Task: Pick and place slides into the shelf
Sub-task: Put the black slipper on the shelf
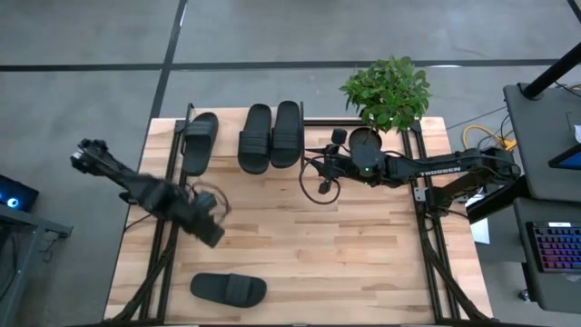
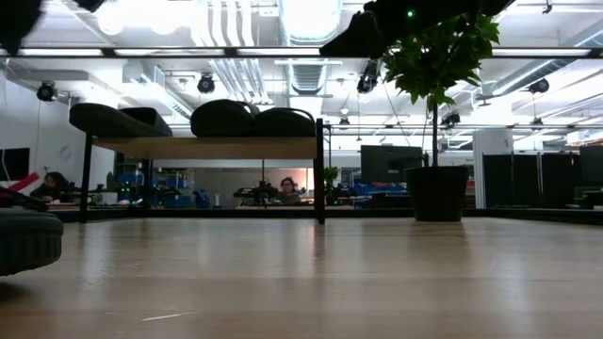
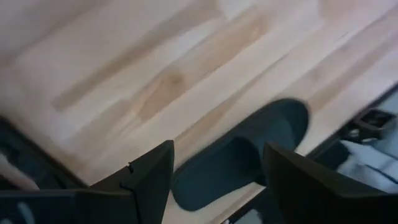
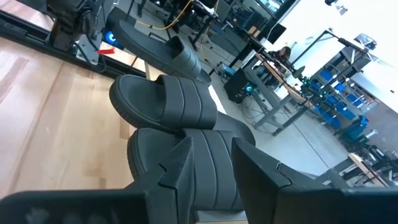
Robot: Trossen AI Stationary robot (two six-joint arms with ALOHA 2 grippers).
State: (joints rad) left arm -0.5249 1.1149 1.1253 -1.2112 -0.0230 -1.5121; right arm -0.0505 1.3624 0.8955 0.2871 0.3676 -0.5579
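Three black slides rest soles-down on the shelf at the table's far edge: one on the left and two side by side. In the low view they sit on top of the shelf. The fourth slide lies flat on the table near its near edge and also shows in the left wrist view. My left gripper hangs open above the table, on the far side of that slide. My right gripper is nearly closed just right of the rightmost shelved slide and holds nothing.
A potted plant stands at the far right, close to my right arm. Black frame rails run along both table sides. The bare wooden tabletop stretches between the shelf and the near slide. People sit in the room behind.
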